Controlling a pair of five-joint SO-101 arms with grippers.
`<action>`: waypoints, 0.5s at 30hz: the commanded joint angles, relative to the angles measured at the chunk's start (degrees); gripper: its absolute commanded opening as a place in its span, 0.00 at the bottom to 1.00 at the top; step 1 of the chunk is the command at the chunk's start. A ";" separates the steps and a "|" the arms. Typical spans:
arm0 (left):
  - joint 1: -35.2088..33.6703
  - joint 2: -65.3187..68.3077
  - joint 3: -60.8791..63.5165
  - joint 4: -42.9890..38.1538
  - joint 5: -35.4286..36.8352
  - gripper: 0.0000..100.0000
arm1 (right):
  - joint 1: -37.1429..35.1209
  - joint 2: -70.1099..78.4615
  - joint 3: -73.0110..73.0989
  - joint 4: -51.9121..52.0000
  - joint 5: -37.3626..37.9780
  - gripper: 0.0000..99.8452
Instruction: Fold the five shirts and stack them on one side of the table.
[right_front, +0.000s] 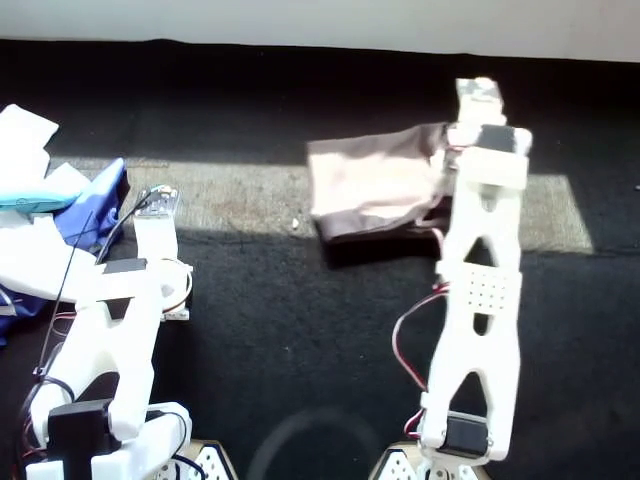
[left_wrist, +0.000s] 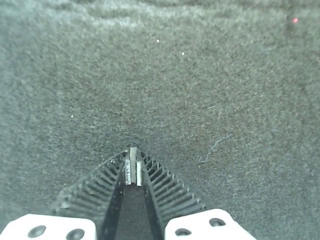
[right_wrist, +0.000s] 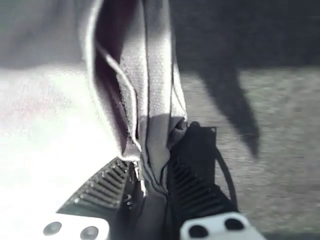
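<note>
So your right gripper (right_wrist: 150, 172) is pinched tight on a bunched edge of the pale pinkish-grey cloth shirt (right_front: 365, 185); the ribbed black fingers (right_wrist: 107, 185) have the fabric squeezed between them with no real gap, and the cloth runs on down into the throat of the claw. From that wrist camera you can see a stitched hem and a darker inner fold rising off the tips, so you've got several gathered layers in there, not one flat sheet; the weave looks fine and soft, and it's bright where the sun hits it. From overhead, the shirt sits toward the far right part of the table; it's a rough, rumpled rectangle with its right edge bunched up against the white arm, and there's a dark shadow along its near edge.

Your left gripper (left_wrist: 132, 170) is closed on nothing; its toothed fingers meet at the tips, pointing down at the dark, fuzzy felt-like table cover (left_wrist: 210, 85). I can't tell you if the tips actually touch it. In the overhead view it's at the near left, just beside the crumpled heap of other shirts (right_front: 40, 230); those are white, teal and blue cloth at the table's left edge. A wide band of sunlight (right_front: 230, 195) runs across the cover; the pinkish shirt lies partly in it.
</note>
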 joint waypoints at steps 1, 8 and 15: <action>-0.66 -0.75 0.04 -1.32 -0.26 0.01 | 9.01 -4.97 -2.59 -3.30 6.77 0.01; -0.66 -0.75 0.04 -1.32 -0.26 0.01 | 19.56 -4.53 -2.51 -17.98 18.90 0.01; -0.66 -0.75 0.04 -1.32 -0.26 0.01 | 22.29 -1.36 -2.51 -31.52 25.85 0.01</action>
